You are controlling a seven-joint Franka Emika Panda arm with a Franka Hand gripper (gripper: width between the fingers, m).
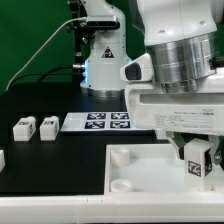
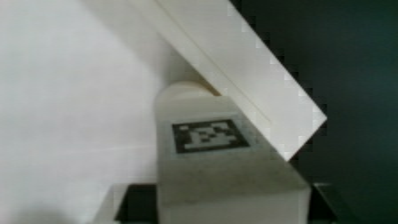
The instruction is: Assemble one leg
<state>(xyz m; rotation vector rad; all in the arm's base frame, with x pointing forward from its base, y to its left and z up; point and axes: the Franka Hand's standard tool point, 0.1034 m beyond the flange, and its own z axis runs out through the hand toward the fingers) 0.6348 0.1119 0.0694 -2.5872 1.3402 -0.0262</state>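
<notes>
My gripper is shut on a leg, a small white block with a black-and-white tag on its face. It holds the leg upright over the near right part of the large white square panel. In the wrist view the leg runs from between my fingers to a round corner socket of the panel, its far end at the socket. Two more legs lie on the black table at the exterior view's left.
The marker board lies flat behind the panel, near the arm's base. Another white part shows at the left edge. The panel has a raised rim and a round socket at its near left corner.
</notes>
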